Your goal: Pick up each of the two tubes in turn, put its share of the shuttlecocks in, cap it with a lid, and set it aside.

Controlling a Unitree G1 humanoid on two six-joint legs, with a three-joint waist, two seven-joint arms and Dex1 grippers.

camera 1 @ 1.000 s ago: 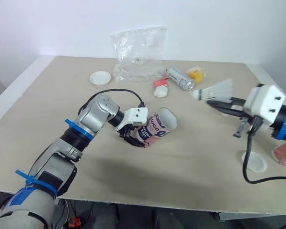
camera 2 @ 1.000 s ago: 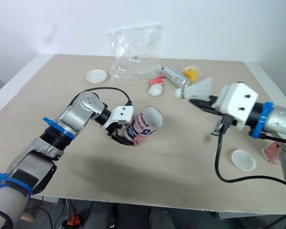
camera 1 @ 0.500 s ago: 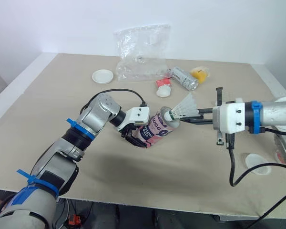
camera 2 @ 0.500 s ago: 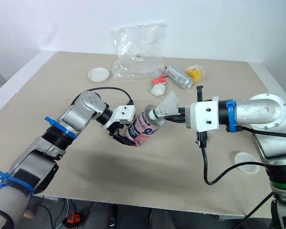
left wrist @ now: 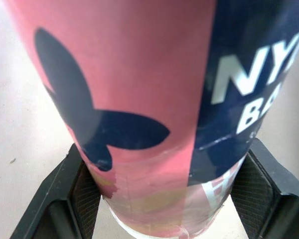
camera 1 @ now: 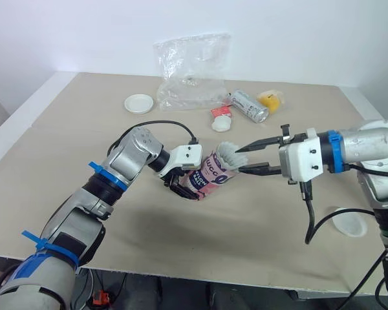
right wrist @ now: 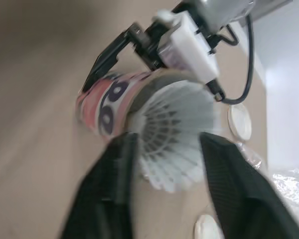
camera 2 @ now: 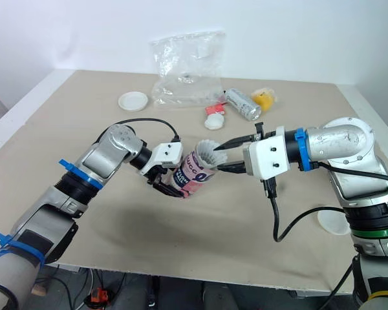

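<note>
Since the earlier frame the shuttlecock (camera 1: 227, 152) has gone from the right pincer's grip, cork at the rim, into the tube's mouth, where it sits with its feathers standing out.

On the far left of the desk (camera 1: 64, 142) lies a white lid (camera 1: 139, 103), untouched. Nearer, the left pincer (camera 1: 181, 183) is clenched on the closed end of the pink tube (camera 1: 210, 174); the left wrist view shows a finger pressed on each side of the tube wall. It holds the tube tilted, with the open mouth raised and facing right. Just right of the mouth, the right pincer (camera 1: 238, 161) is released. Its two fingers are spread, one on either side of the feathers, with a gap showing on each side in the right wrist view. A second white lid (camera 1: 349, 222) lies near the right edge of the desk.

The step in hand looks to be filling the first tube, and this shuttlecock is only partly in. The next move probably calls for the right pincer to draw straight back clear of the feathers, or to nudge the skirt deeper. After that it must fetch the next shuttlecock or a lid. The left pincer has to keep the tube steady at this tilt so nothing slides out.
</note>
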